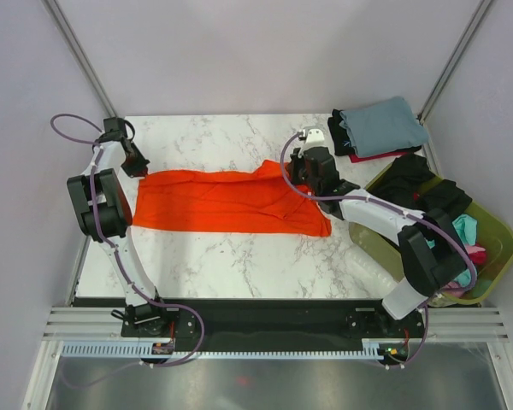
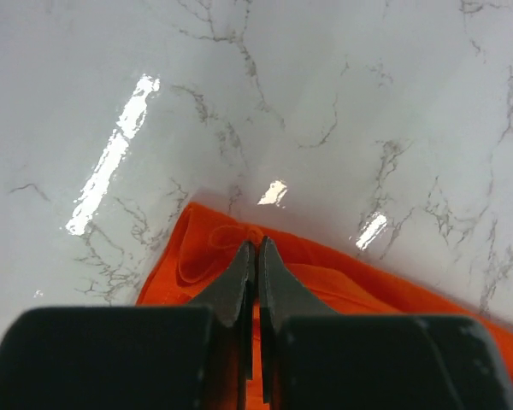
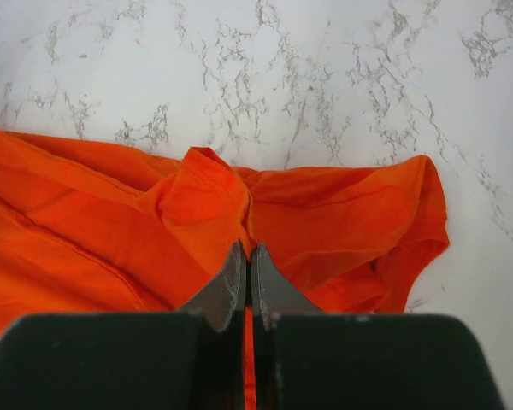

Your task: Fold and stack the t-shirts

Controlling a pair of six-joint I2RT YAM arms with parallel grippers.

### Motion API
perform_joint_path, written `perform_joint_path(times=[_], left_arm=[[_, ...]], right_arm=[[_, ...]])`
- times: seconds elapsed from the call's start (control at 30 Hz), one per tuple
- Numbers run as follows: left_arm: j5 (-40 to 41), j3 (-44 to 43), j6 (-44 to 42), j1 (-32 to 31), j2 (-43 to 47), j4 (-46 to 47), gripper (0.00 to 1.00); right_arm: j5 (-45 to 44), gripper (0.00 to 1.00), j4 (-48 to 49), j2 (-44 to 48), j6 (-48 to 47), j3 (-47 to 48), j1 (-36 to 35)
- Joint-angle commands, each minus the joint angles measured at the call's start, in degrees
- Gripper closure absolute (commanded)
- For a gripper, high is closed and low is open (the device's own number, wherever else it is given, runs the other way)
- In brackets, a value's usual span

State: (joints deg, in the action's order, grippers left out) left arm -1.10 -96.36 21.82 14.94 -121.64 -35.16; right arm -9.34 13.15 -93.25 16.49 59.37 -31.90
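A bright orange t-shirt (image 1: 227,201) lies stretched in a long band across the middle of the marble table (image 1: 222,256). My left gripper (image 1: 138,167) is shut on its far left corner; the left wrist view shows the jaws (image 2: 256,248) pinching orange cloth (image 2: 342,282). My right gripper (image 1: 296,178) is shut on the shirt's far right edge; the right wrist view shows the jaws (image 3: 247,250) closed on bunched orange cloth (image 3: 111,222). A stack of folded shirts, grey-blue (image 1: 385,125) on top with red and black under it, sits at the far right corner.
An olive-green basket (image 1: 487,226) at the table's right edge holds crumpled black (image 1: 419,184), teal (image 1: 466,226) and pink shirts. Grey walls enclose the table at the back and sides. Bare marble lies in front of the orange shirt.
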Motion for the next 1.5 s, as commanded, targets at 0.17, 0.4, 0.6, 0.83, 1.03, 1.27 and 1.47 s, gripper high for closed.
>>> perform_joint_path(times=[0.17,0.4,0.6,0.83,1.03,1.27,1.47], left_arm=[[3.9,-7.5,-2.3,1.1,-0.9,0.4,0.98],[3.0,-6.0,-2.0,0.9,-0.2,0.4,0.98],[4.0,-0.3,-1.2,1.1,2.3,0.4,0.98],[-1.6,13.2,6.7,9.7,11.4,9.9,0.89],[-3.2,11.5,5.9,10.0,13.4,9.6,0.55],[-4.8,11.9,3.3,7.2,17.7,10.8,0.30],[-3.3,14.3,1.1,3.6,20.7,10.7,0.30]], right_arm=[[-2.4,1.00,0.2,9.8,0.8,-7.9,-1.4],[-2.9,1.00,1.0,11.0,1.6,-11.6,-2.1],[-4.1,1.00,0.2,11.0,2.1,-12.9,-2.5],[-3.7,0.71,-3.9,19.9,5.6,-21.4,-3.1],[-6.8,0.25,-9.8,25.0,9.0,-24.4,-4.0],[-5.4,0.28,-11.0,19.6,9.9,-17.5,-6.0],[-1.6,0.25,-10.5,9.8,10.1,-9.1,-9.1]])
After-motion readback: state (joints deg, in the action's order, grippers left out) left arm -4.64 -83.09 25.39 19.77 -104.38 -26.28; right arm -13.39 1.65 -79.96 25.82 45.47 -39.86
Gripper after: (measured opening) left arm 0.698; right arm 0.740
